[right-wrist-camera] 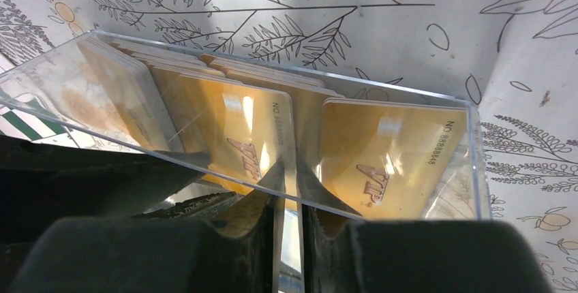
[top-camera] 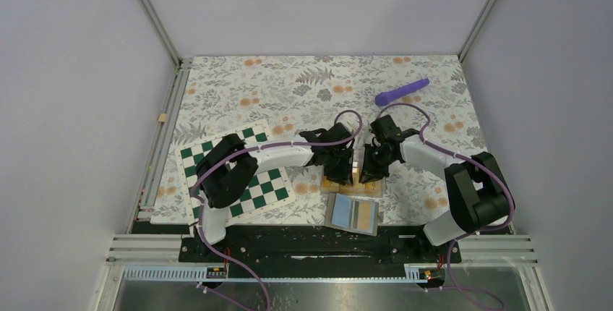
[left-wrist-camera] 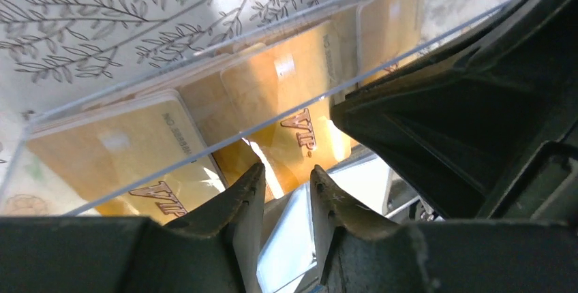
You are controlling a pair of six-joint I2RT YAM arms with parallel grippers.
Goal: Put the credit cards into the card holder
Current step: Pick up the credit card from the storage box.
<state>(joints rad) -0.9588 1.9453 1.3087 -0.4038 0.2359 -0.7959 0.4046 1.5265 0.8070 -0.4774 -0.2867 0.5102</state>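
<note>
Several gold credit cards (right-wrist-camera: 238, 129) stand on edge in a clear plastic box (top-camera: 352, 181) near the table's front. Both grippers hang over this box, tips down. My right gripper (right-wrist-camera: 290, 170) (top-camera: 370, 173) reaches into the box, its jaws nearly together on the edge of one card. My left gripper (left-wrist-camera: 287, 170) (top-camera: 341, 173) sits at the box's near wall. Its jaws stand slightly apart with nothing between them, and the cards (left-wrist-camera: 272, 95) lie just beyond. The grey-blue card holder (top-camera: 353, 215) lies flat just in front of the box.
A green-and-white chessboard (top-camera: 235, 173) lies under the left arm. A purple rod (top-camera: 402, 92) rests at the back right. The two grippers are almost touching over the box. Grey walls enclose the floral table (top-camera: 289, 87).
</note>
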